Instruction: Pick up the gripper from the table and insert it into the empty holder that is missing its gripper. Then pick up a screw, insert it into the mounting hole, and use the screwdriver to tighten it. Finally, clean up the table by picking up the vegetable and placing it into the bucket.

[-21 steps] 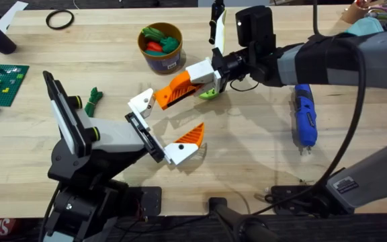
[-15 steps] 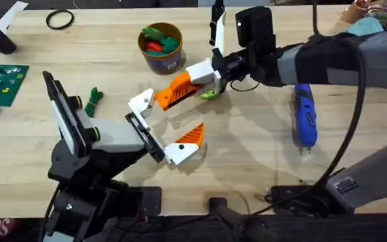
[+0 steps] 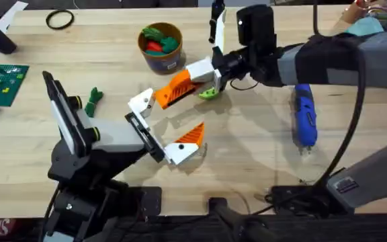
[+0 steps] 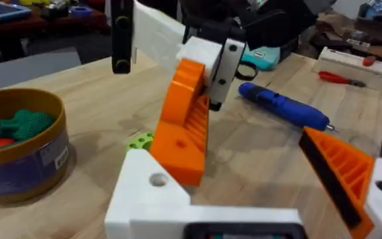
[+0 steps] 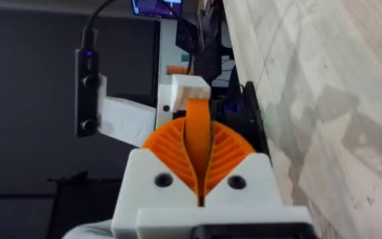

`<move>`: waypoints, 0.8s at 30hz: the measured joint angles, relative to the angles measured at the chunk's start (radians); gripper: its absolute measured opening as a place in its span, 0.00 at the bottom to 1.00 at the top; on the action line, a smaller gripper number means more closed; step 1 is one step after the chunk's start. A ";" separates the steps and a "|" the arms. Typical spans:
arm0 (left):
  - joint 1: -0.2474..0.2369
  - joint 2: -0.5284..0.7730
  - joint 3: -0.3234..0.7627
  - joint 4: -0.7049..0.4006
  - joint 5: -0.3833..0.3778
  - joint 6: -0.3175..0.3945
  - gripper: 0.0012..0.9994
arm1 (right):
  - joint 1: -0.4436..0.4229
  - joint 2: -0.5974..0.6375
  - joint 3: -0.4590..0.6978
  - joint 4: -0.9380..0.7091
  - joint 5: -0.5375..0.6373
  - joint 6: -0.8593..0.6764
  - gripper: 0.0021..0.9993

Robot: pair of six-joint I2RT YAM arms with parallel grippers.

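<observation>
labels: bucket [image 3: 160,47] upper centre, pale label on its blue side, text unreadable
right gripper [image 3: 154,99]: fingers pressed together, orange finger piece between, centre frame
left gripper [image 3: 168,126]: fingers spread wide, empty, ribbed orange pad on one finger only
screwdriver [image 3: 304,114]: blue, pen-shaped, right on wooden surface [image 3: 247,134], bare wood around it

Screwdriver [image 3: 304,116]: blue. Bucket [image 3: 160,46]: tan rim, dark blue side; contents green and red, possibly vegetables. Table [image 3: 247,154]: pale wood grain.
</observation>
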State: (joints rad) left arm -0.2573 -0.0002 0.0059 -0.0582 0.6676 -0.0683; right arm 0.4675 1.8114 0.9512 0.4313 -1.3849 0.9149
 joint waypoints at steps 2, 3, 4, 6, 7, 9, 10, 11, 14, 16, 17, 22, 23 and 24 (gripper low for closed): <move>0.000 0.000 0.000 0.002 -0.002 0.005 0.99 | 0.000 0.000 -0.002 0.071 -0.001 0.028 0.01; 0.000 0.000 0.000 0.005 -0.004 0.009 0.99 | 0.001 0.000 -0.004 0.103 0.000 0.044 0.01; 0.000 0.000 0.000 0.008 -0.006 0.013 0.99 | 0.001 0.001 -0.005 0.132 0.001 0.062 0.01; 0.000 0.000 0.001 0.011 -0.010 0.019 0.99 | 0.001 0.004 -0.007 0.168 0.001 0.095 0.01; 0.000 0.000 0.001 0.011 -0.011 0.022 0.99 | 0.001 0.005 -0.007 0.172 0.001 0.108 0.01; 0.000 0.000 0.001 0.009 -0.013 0.024 0.99 | 0.001 0.006 -0.008 0.172 0.001 0.128 0.01; 0.000 0.000 0.001 0.009 -0.013 0.024 0.99 | 0.001 0.007 -0.008 0.169 0.002 0.133 0.01; 0.000 0.000 0.001 0.008 -0.013 0.024 0.99 | 0.001 0.007 -0.008 0.166 0.003 0.138 0.01; 0.000 0.000 0.001 0.006 -0.012 0.024 0.99 | 0.002 0.006 -0.008 0.164 0.009 0.149 0.01; 0.000 0.000 0.001 0.001 -0.012 0.023 0.99 | 0.011 0.006 -0.008 0.150 0.029 0.156 0.01; 0.000 0.000 0.001 0.001 -0.011 0.023 0.99 | 0.014 0.007 -0.008 0.148 0.033 0.157 0.01; 0.000 0.000 0.001 -0.002 -0.017 0.008 0.99 | 0.032 0.022 -0.008 0.148 0.044 0.161 0.01; 0.000 0.000 0.001 -0.002 -0.017 0.001 0.99 | 0.035 0.026 -0.008 0.148 0.044 0.163 0.01; 0.000 0.000 0.001 -0.002 -0.017 -0.005 0.99 | 0.038 0.030 -0.008 0.149 0.044 0.163 0.01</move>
State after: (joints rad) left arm -0.2573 -0.0002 0.0071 -0.0605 0.6506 -0.0736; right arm 0.5059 1.8413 0.9436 0.5800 -1.3411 1.0782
